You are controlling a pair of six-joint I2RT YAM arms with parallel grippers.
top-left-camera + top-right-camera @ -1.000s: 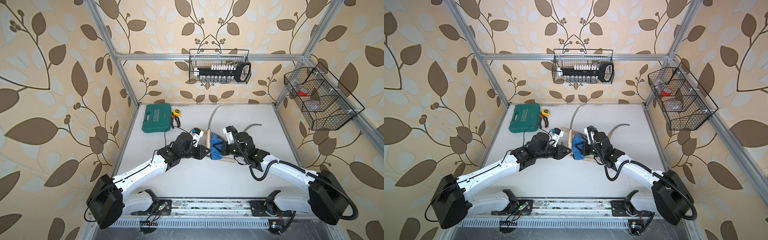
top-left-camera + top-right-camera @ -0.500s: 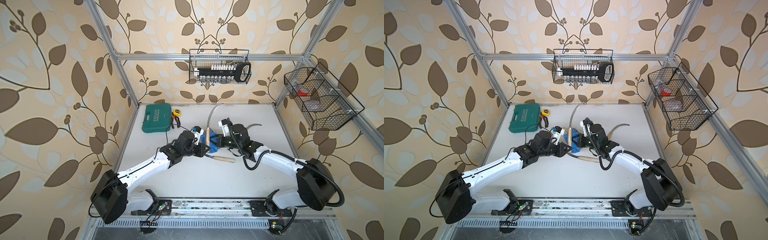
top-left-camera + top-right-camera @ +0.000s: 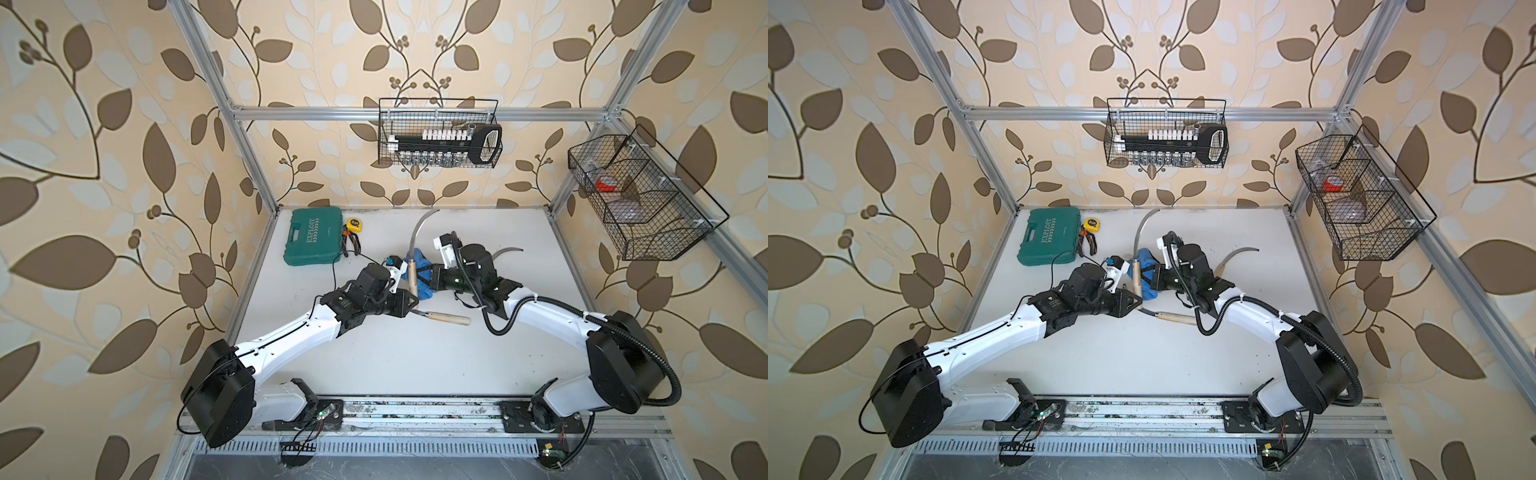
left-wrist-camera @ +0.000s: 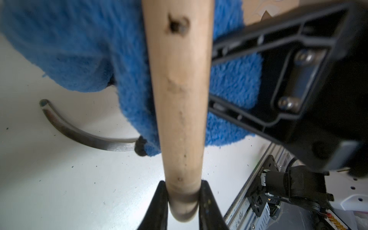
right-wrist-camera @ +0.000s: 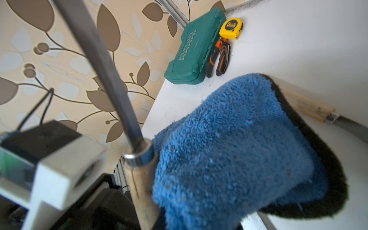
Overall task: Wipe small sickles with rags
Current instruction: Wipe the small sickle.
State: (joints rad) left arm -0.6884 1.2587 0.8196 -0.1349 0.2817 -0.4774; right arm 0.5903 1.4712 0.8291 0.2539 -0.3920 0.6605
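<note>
Showing three sickles (image 3: 419, 232) and one blue rag (image 3: 424, 293).

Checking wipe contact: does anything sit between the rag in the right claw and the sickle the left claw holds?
Nothing visible: the rag appears pressed straight against the sickle on its wooden handle, beyond the left claw.

sickle handle (image 4: 180, 99): pale wood, smooth, a few dents, one dark hole | ferrule (image 5: 139, 157): shiny metal | blade (image 5: 94, 55): dull grey metal | rag (image 5: 239, 159): fluffy blue cloth, dark trim | green case (image 5: 191, 49): matt plastic | table (image 4: 69, 189): white, smooth, matt, dark specks
</note>
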